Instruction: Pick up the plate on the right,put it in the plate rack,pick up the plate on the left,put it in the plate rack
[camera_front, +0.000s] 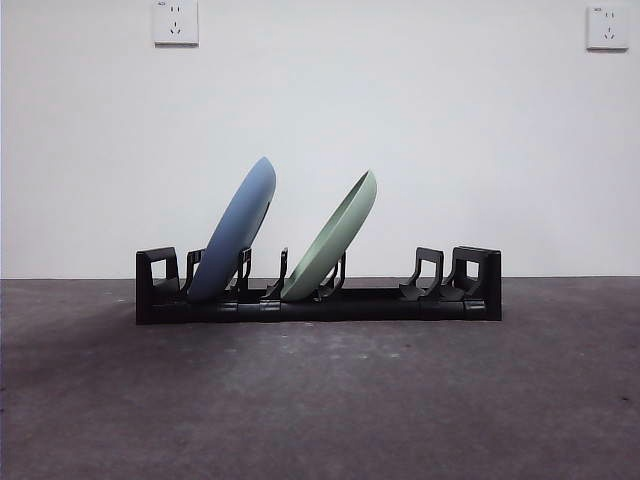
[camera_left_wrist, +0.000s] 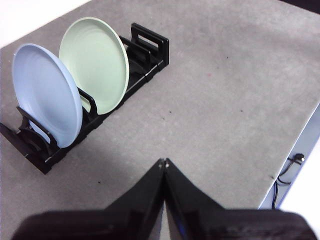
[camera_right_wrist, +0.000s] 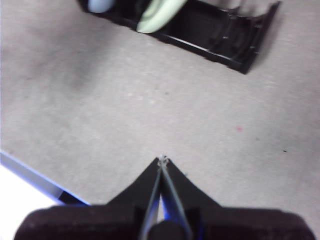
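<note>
In the front view, the long black plastic plate rack (camera_front: 318, 285) is sitting on the grey worktop (camera_front: 320, 400), a round blue plate (camera_front: 235, 232) and a round pale green plate (camera_front: 333, 235) leaning in its slots; no arm is showing. In the left wrist view, the left gripper (camera_left_wrist: 164, 162) is hovering empty, jaws pressed together, showing both plates' faces. In the right wrist view, the right gripper (camera_right_wrist: 162, 159) is likewise closed, holding nothing, above bare worktop.

Left gripper (camera_left_wrist: 164, 161) and right gripper (camera_right_wrist: 162, 159): fingers pressed together, holding nothing.
</note>
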